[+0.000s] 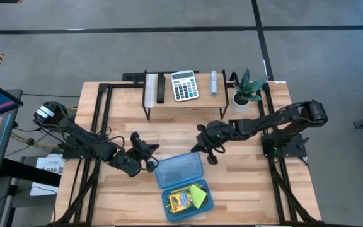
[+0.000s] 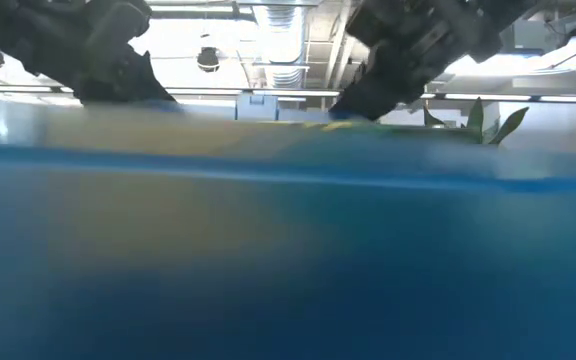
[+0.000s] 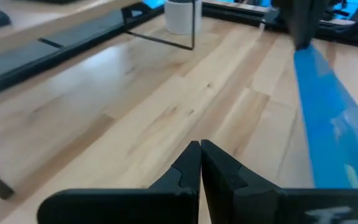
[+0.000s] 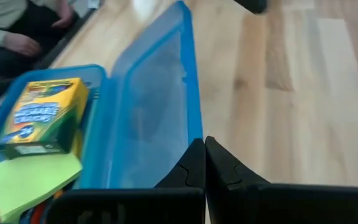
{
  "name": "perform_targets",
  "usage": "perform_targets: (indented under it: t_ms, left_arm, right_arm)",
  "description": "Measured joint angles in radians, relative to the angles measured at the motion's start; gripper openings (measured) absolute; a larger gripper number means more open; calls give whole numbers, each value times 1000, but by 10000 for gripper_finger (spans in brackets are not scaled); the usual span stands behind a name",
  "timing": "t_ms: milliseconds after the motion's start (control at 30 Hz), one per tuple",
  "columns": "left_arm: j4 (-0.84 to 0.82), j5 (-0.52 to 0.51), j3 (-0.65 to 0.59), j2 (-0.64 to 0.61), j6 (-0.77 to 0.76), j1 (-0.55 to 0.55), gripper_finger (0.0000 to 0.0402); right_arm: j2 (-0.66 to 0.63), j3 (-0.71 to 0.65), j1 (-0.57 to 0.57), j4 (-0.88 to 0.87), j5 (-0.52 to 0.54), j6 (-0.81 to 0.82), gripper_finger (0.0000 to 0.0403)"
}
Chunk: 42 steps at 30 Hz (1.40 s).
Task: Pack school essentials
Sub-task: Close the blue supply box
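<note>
Lying open near the table's front edge, the blue pencil case serves as the landmark. Just left of its raised lid hovers the left gripper, fingers pressed together and empty. Inside the case's tray sit the yellow-green crayon box and the lime-green sticky-note pad, touching. Behind the lid, to the right, hangs the right gripper, likewise closed on nothing. Thin translucent plastic suggests a light, slightly flexible, slippery lid; it is probably best pushed at its free edge, away from the hinge.
</note>
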Motion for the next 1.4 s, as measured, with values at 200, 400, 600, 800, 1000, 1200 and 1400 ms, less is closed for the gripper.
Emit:
perform_targets:
  t_ms: [200,400,600,800,1000,1200,1400]
  left_arm:
    - [17,64,0,0,-3,-1,0]
    - [105,165,0,0,20,-1,0]
    - [196,221,0,0,80,-1,0]
    - [123,311,0,0,-27,-18,0]
    - [-53,357,0,0,-287,-86,0]
    - [-62,376,1,67,-423,-159,0]
    - [-34,481,0,198,-521,-157,0]
  right_arm:
    - [-25,0,77,-11,0,25,8]
    - [-41,0,153,-4,-2,54,8]
    - [-59,1,207,-39,1,67,8]
    - [-66,-1,208,-235,118,84,8]
    - [-49,-123,172,-184,141,126,8]
    - [-50,-315,107,32,139,210,8]
    - [-50,-376,112,126,136,248,8]
